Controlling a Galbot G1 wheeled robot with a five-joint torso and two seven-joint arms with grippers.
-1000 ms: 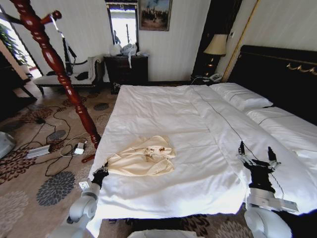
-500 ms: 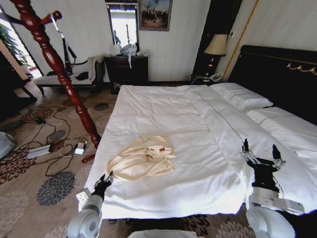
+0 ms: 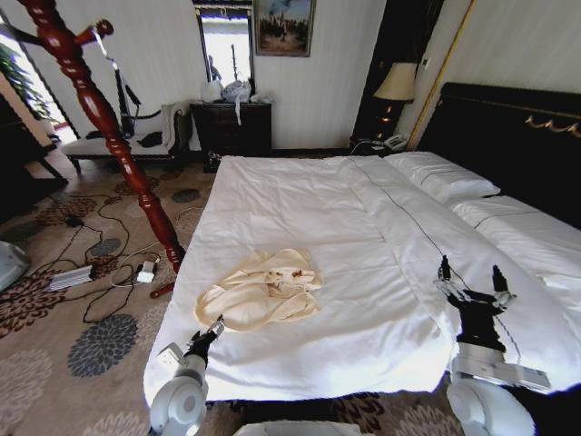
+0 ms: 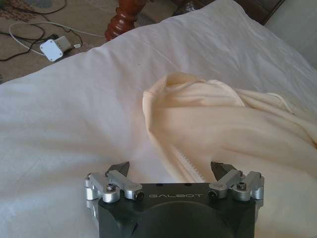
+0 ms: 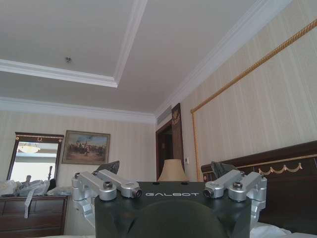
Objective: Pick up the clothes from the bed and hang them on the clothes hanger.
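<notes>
The clothes (image 3: 261, 292), a crumpled cream garment, are seen lying on the bed (image 3: 363, 236) near its left edge. In the left wrist view a zipper-like edge is shown between the spread fingers of the left gripper (image 4: 171, 169), held just short of the fabric. The right gripper (image 3: 469, 283) is held spread, pointing up, over the bed's near right.

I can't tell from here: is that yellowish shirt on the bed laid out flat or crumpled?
Crumpled. The clothes lie bunched in loose folds on the bed; the left wrist view shows fabric doubled over itself.

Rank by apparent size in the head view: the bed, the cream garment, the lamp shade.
1. bed
2. cream garment
3. lamp shade, though it stands much farther from the camera, so it may only look small.
</notes>
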